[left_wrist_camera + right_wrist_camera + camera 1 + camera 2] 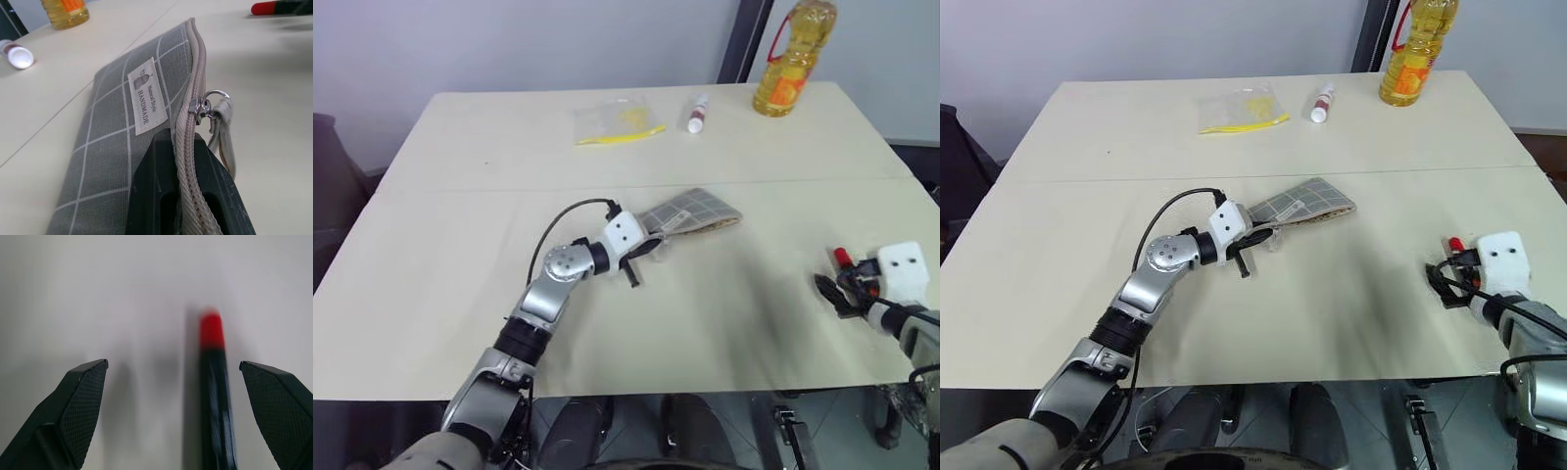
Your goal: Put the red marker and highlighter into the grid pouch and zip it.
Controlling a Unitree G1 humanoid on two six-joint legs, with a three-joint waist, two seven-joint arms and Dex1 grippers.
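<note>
The grid pouch [700, 211] lies grey with white lines near the table's middle, its white label [145, 94] and zipper pull [208, 105] showing in the left wrist view. My left gripper [646, 250] is shut on the pouch's zipper edge at its near end. Far to the right, the red marker [843, 258] lies on the table. My right gripper [172, 364] hovers open over it; the marker [215, 396] sits between the jaws, closer to one finger, touching neither. The highlighter is out of view.
At the table's far side stand a yellow oil bottle [793, 59], a white tube with a dark red label [697, 113] and a clear bag with a yellow zip strip. The right gripper is close to the table's right edge [925, 211].
</note>
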